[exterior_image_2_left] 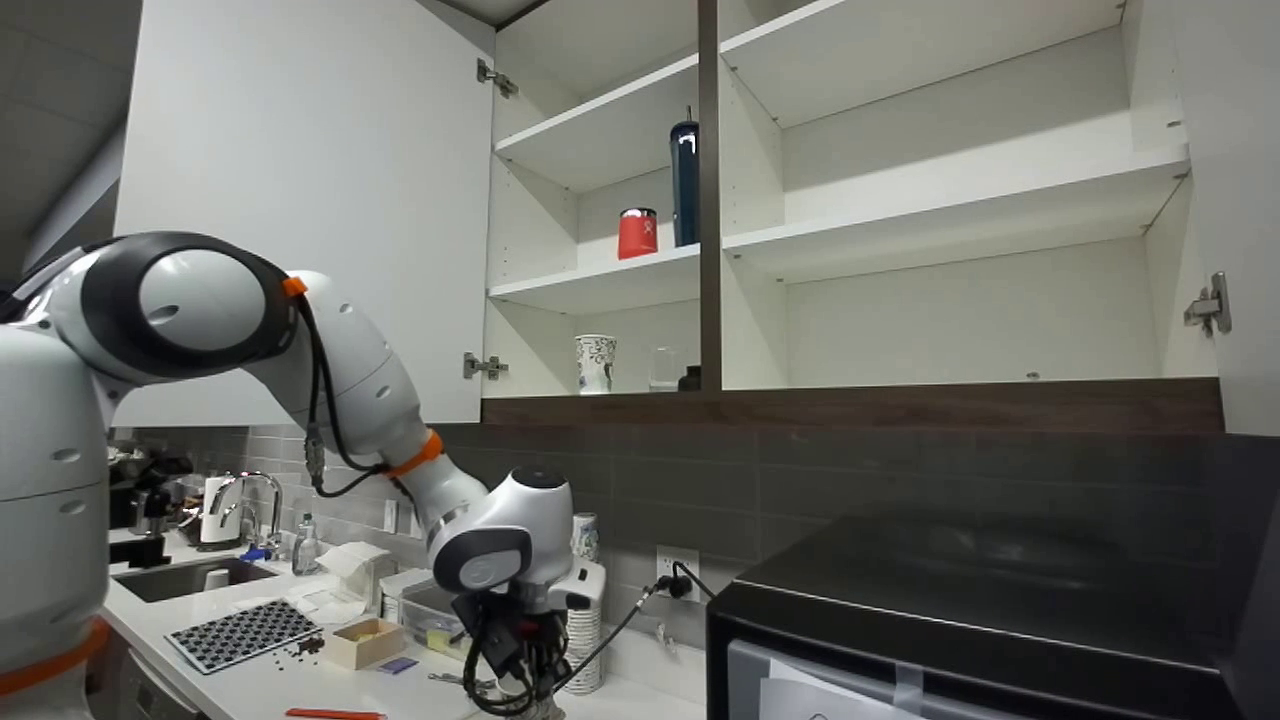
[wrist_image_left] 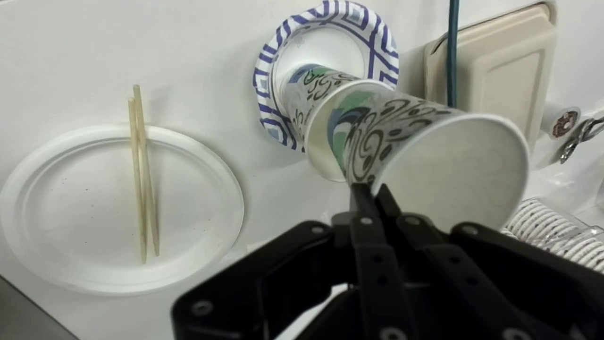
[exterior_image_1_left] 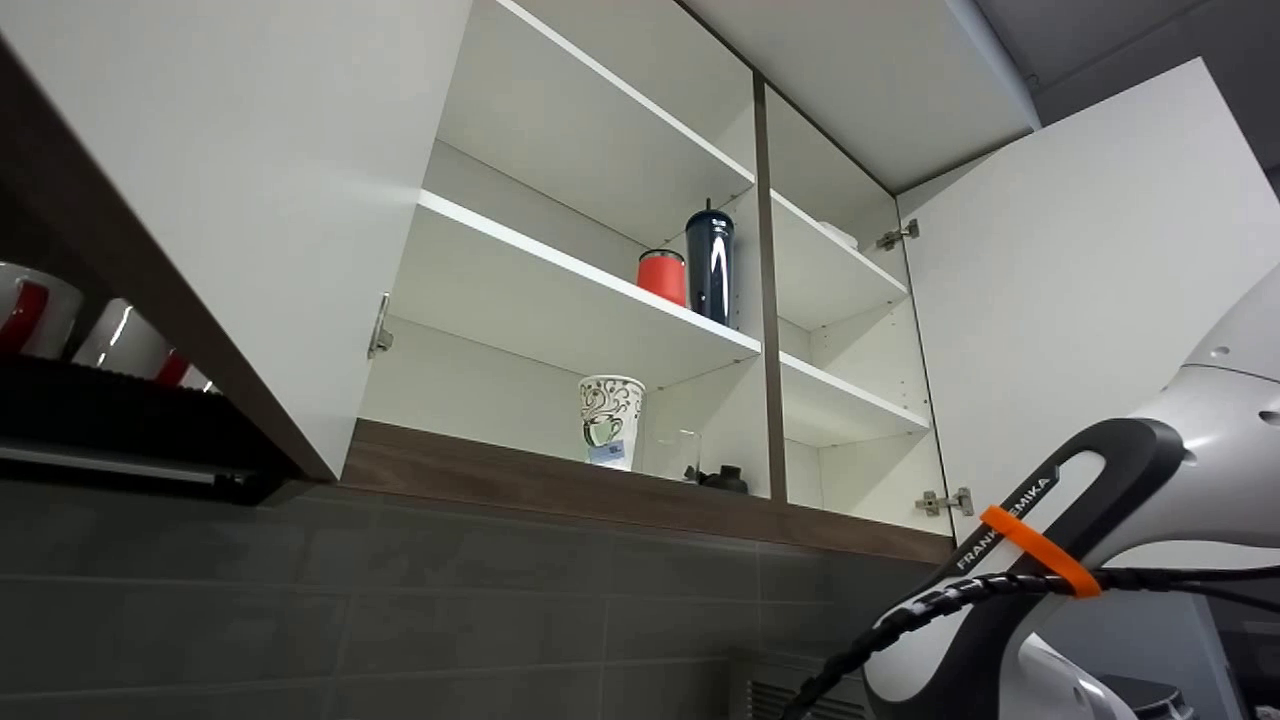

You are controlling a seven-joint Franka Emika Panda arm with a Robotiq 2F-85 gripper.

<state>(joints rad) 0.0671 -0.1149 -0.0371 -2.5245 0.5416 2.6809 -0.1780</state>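
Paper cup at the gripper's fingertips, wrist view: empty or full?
It looks empty: the pale inside of the paper cup shows no contents, though the gripper hides part of it.

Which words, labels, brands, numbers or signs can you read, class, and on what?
"FRANK", "EMIKA": robot arm, lettering crossed by the orange band.
Too small to read: blue label on the upright patterned cup; print on the small round container.
White logo, no readable word: red cup.
Cut off: mark on the paper sheet.
No readable words: paper cup at the jaws.
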